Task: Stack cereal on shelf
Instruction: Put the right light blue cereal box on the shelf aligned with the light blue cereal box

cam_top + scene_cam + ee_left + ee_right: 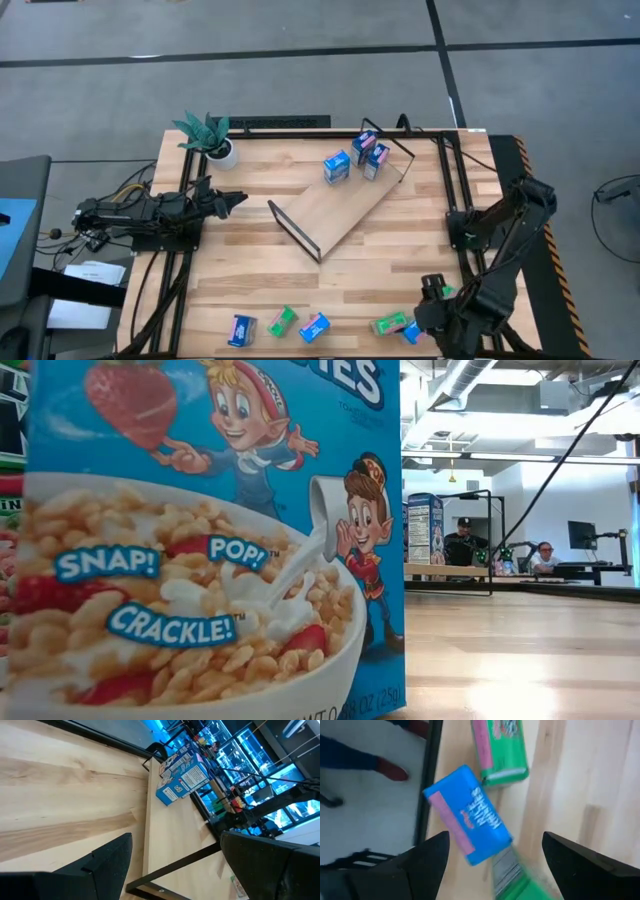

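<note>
You are at the pick-up step: the right tool (432, 312) hangs over the near right corner of the worktop (250, 270), its fingers spread apart, with a blue box (467, 816) lying between and just beyond them and a green box (501, 747) a little farther on. Neither is gripped. The left tool (225, 200) waits at the left side, fingers also apart, aimed at the shelf (345, 212).

The shelf lies slanted across the middle of the worktop, and three boxes (355, 158) already stand at its far end; the near stretch of board is bare. More boxes (280, 324) lie along the near edge, well apart from the shelf.

Next, I judge, you need to square the fingers across the blue box's narrow sides and come down. Mind that this box sits right at the worktop's edge beside the black frame rail (427, 785), so a nudge could tip it off. Between there and the shelf the wood looks open
</note>
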`<state>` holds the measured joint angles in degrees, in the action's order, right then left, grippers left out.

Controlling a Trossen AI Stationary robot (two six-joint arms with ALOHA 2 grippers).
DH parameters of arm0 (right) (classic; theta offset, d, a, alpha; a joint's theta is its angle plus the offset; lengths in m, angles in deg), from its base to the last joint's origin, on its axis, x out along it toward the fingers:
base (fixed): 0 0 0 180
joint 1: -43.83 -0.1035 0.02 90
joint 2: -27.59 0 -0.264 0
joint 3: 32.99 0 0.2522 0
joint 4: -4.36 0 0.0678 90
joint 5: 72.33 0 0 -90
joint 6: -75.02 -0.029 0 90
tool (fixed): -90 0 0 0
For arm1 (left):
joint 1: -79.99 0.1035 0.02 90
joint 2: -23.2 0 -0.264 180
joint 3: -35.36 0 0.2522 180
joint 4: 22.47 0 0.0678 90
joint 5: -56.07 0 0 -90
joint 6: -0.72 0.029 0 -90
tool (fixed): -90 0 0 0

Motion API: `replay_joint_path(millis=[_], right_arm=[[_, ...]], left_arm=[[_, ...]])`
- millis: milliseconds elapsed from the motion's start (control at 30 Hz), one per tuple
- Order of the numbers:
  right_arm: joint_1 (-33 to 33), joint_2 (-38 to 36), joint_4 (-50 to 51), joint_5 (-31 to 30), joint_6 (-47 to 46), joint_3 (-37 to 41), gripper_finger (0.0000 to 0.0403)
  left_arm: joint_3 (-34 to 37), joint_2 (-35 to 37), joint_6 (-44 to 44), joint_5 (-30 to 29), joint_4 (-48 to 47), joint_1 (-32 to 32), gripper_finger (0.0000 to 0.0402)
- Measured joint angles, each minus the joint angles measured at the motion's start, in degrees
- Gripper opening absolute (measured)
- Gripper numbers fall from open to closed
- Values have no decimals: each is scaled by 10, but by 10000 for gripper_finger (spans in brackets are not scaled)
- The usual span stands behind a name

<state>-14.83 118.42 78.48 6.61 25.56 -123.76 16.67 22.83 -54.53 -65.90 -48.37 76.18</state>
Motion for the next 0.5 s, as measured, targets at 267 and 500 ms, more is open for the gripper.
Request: replay_joint_path(millis=[267, 500], right_arm=[[-19, -13, 7, -36, 34, 5, 341], [-25, -1, -40, -68, 114, 22, 341]], left_arm=[[0, 0, -15, -3, 0, 0, 293], [0, 0, -14, -4, 0, 0, 293]])
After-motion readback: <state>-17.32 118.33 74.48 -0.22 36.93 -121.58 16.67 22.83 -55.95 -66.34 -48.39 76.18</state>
